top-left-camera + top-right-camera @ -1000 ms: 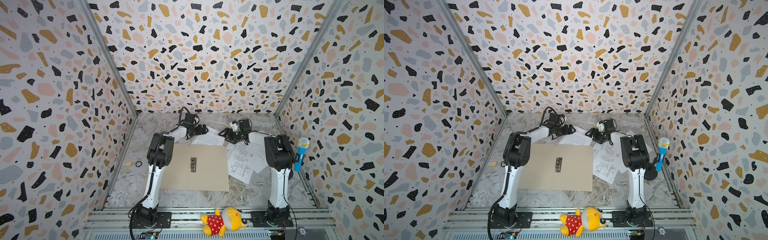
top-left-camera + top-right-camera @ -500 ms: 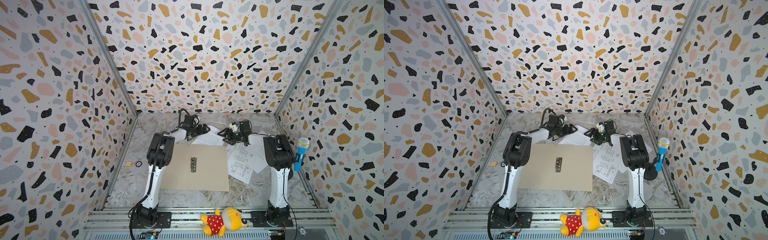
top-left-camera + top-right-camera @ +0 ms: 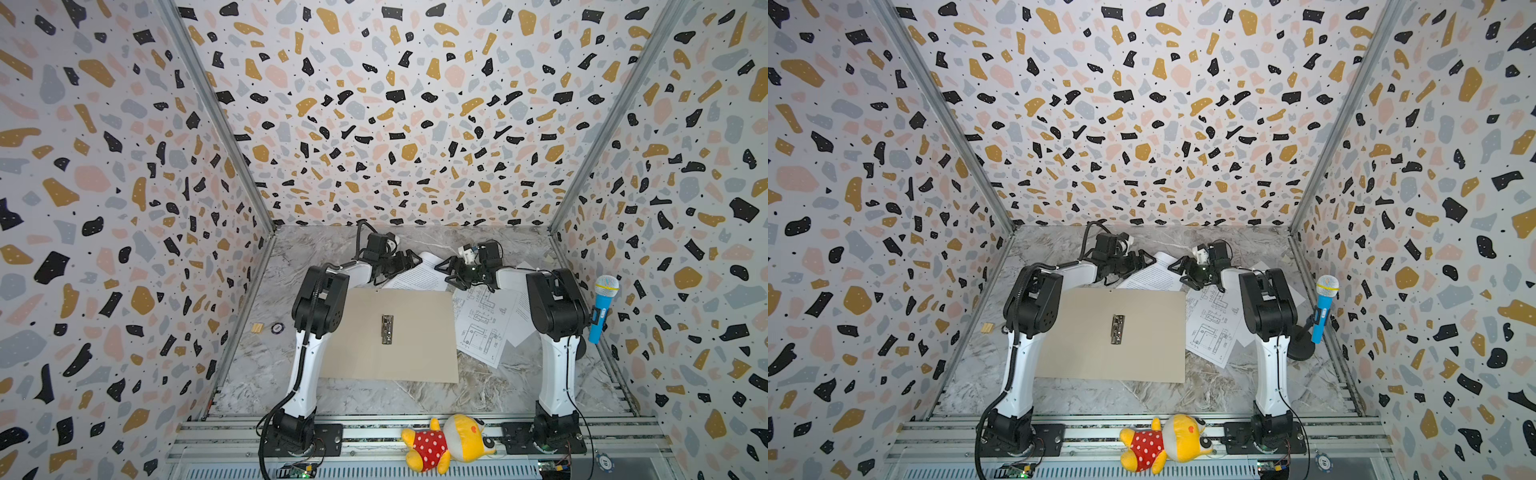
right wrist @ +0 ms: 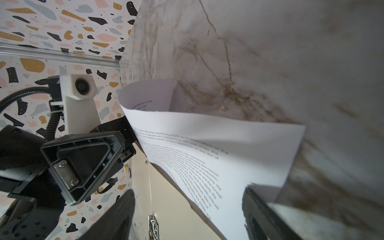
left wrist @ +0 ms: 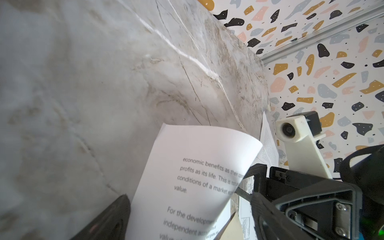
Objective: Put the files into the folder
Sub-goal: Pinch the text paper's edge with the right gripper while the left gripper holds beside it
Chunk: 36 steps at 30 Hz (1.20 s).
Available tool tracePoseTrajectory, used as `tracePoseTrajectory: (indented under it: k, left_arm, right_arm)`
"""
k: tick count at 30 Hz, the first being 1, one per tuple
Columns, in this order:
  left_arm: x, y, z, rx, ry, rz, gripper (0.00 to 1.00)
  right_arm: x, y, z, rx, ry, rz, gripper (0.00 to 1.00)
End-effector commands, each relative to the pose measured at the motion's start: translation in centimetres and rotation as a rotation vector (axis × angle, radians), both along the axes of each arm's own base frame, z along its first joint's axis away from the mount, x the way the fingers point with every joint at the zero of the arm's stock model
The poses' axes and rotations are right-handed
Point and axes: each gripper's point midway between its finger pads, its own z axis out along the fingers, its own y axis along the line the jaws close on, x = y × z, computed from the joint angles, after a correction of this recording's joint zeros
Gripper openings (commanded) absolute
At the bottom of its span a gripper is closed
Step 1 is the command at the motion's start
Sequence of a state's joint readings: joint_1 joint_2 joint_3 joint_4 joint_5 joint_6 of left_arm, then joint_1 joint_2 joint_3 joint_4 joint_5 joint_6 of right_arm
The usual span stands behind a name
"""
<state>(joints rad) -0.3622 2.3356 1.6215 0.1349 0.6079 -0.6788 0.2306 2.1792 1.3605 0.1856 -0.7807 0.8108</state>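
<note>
The tan folder (image 3: 399,353) lies flat mid-table with its silver clip (image 3: 387,329) showing. Of the files, a text sheet (image 3: 419,278) lies just behind the folder, and its far part bows up off the table (image 4: 228,145). My left gripper (image 3: 411,264) stands open at that sheet's left edge. My right gripper (image 3: 444,270) stands open at its right edge, with the sheet running between its fingers (image 4: 259,209). Neither pinches the paper. A sheet of line drawings (image 3: 482,324) and another white sheet (image 3: 519,324) lie right of the folder, partly under the right arm.
A yellow plush toy (image 3: 449,442) lies on the front rail. A blue toy microphone (image 3: 602,307) stands on its stand by the right wall. A small wooden block (image 3: 257,327) and a round token (image 3: 277,328) sit near the left wall. Patterned walls enclose three sides.
My left gripper has drawn a little closer to the right one at the back, with the text sheet between them. The folder and the other sheets have not moved.
</note>
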Motion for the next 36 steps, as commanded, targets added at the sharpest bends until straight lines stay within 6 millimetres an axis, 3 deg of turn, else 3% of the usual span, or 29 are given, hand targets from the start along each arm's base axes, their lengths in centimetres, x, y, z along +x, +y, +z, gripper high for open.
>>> tracePoseTrajectory:
  k: [1, 7, 20, 36]
  left_arm:
    - [-1.5, -0.4, 0.3, -0.024, 0.043, -0.023, 0.92]
    - [-2.0, -0.8, 1.2, -0.047, 0.030, -0.061, 0.92]
    - [-2.6, 0.3, 0.6, 0.009, 0.024, -0.094, 0.92]
    - [-3.9, 1.4, -1.8, 0.151, 0.004, -0.191, 0.87]
  right_arm:
    - [-0.3, 0.7, -0.7, -0.011, 0.026, 0.006, 0.82]
    - [-0.1, 1.2, -0.5, -0.010, 0.019, 0.017, 0.82]
    - [1.0, 0.1, 0.5, -0.053, -0.027, 0.001, 0.83]
    - [0.7, 0.3, 0.1, -0.022, -0.006, 0.027, 0.82]
